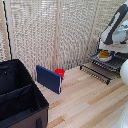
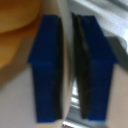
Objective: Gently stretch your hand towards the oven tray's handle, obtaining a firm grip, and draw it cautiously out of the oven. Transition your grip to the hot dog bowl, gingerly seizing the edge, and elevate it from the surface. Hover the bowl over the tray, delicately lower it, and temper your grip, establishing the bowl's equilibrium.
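Observation:
The white hot dog bowl (image 1: pixel 104 55) with yellow-orange pieces sits on the dark wire oven tray (image 1: pixel 115 62), which is drawn out at the exterior view's right. My gripper (image 1: pixel 105 49) is right above the bowl. In the wrist view my blue fingers (image 2: pixel 47 65) are closed on the bowl's thin white rim (image 2: pixel 54 7), with a hot dog piece (image 2: pixel 15 20) beside them. The oven (image 1: pixel 120 54) is mostly hidden behind my arm. Its drop-down door (image 1: pixel 96 71) hangs open in front of the tray.
A big black fabric case (image 1: pixel 17 95) stands open at the exterior view's left. A dark blue flat box (image 1: pixel 49 79) stands upright mid-table with a small red cup (image 1: pixel 60 73) behind it. A wicker screen (image 1: pixel 55 30) closes off the back.

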Motion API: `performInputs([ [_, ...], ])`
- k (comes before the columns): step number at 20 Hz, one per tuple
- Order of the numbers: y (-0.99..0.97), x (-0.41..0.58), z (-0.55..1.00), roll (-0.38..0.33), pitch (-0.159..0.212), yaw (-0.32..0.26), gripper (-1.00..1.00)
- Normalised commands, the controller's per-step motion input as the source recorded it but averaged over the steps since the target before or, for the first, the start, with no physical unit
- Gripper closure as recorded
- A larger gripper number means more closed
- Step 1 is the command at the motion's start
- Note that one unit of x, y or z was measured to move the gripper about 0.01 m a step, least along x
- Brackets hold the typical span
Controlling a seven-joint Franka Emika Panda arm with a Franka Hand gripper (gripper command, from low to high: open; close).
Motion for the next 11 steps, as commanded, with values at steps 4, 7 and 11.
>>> performInputs([
  [4,0.00,0.001,0.53,0.026,-0.008,-0.104,-1.00],
  [7,0.06,0.021,0.62,0.000,0.000,-0.165,-1.00],
  [11,0.19,0.029,0.45,0.000,0.043,-0.220,-1.00],
])
